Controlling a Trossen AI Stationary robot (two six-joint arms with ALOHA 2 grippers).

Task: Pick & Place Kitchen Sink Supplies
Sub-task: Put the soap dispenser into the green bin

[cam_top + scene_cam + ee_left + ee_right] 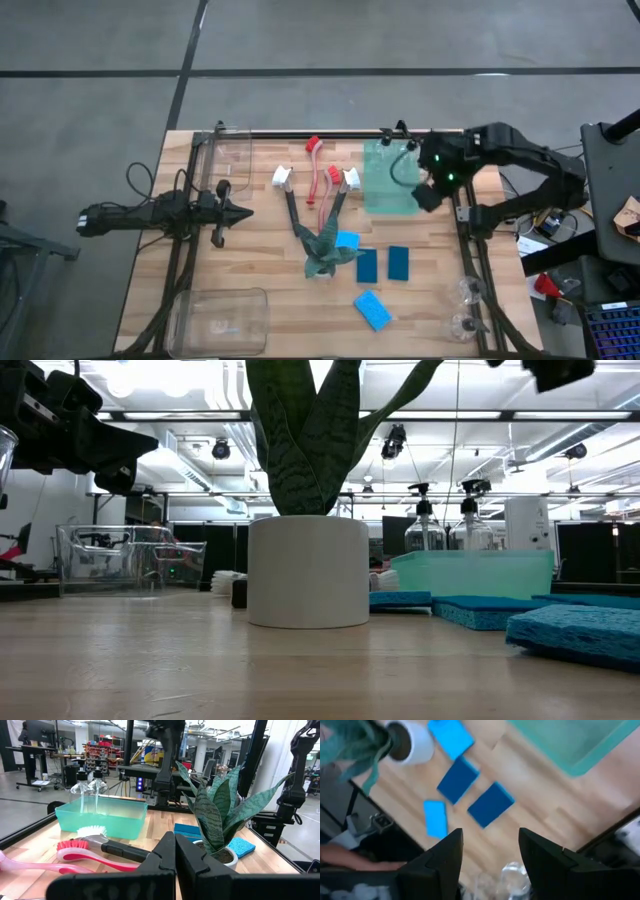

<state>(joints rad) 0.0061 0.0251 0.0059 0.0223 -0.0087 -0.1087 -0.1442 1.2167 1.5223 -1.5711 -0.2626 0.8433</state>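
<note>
From above, the right end effector (424,193) hung over the teal bin's (385,190) edge; it should swing down toward the clear glass items at the front right of the table. The right wrist view showed its fingers apart, empty. The left end effector (174,851) waited pinched together.

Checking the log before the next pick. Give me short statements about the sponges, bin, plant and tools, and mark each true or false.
1. Four sponges lie on the table. True: a light blue sponge, two dark blue sponges, and another light blue sponge.
2. The teal bin holds a sponge. False: nothing shows in it.
3. The right tool is open. True.
4. The left tool is open. False: it is shut.
5. The plant lies inside the teal bin. False: it stands on the table.
</note>
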